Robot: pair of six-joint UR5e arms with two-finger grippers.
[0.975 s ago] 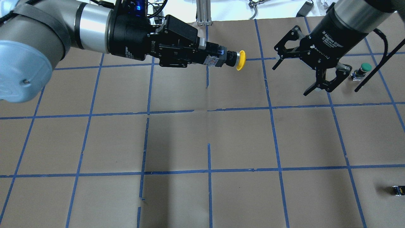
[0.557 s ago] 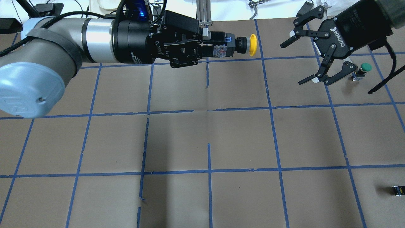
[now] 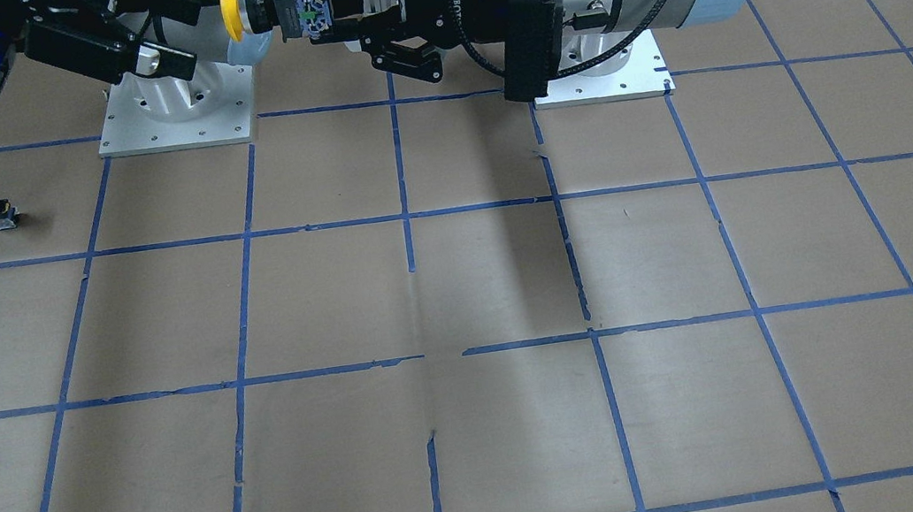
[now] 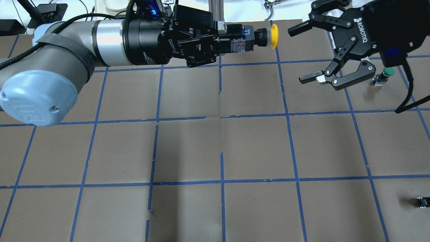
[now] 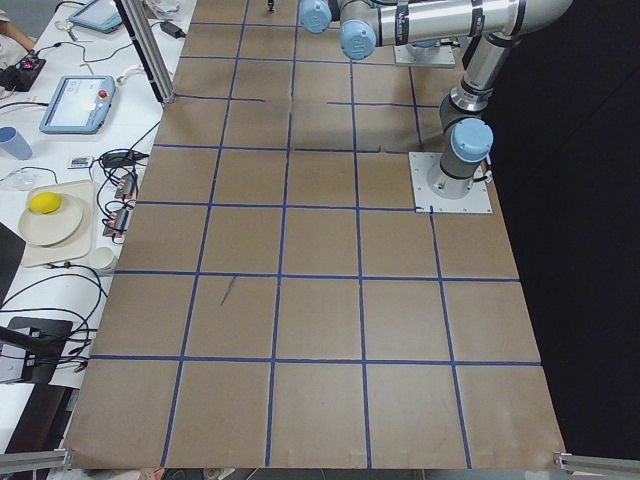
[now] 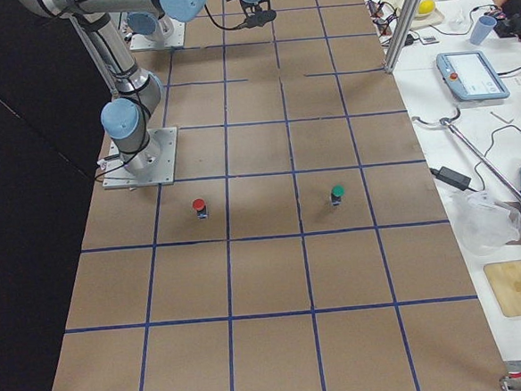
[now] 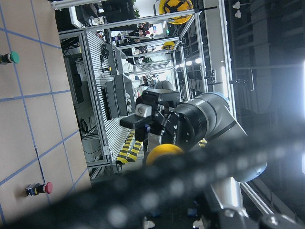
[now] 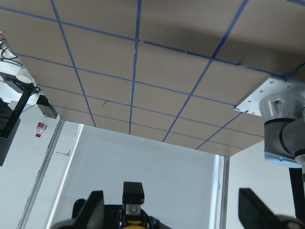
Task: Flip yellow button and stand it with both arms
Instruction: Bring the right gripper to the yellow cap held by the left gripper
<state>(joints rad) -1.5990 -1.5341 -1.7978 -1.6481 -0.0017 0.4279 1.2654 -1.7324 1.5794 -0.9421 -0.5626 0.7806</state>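
Yellow button [image 4: 257,36] hangs sideways above the table [image 4: 255,144], base clenched in the left end effector [image 4: 231,42]; right end effector [image 4: 300,55] released, beyond its cap. We fear a misaligned handover dropping it.

The left arm [image 4: 107,42] reaches level above the bench, wrist horizontal. The left hand [image 4: 225,43] is clamped on the button [image 4: 250,39] and points toward the bench's right edge. The right hand [image 4: 300,55] hangs opposite, nearer that edge, its fingers spread wide, facing the left hand across a gap.
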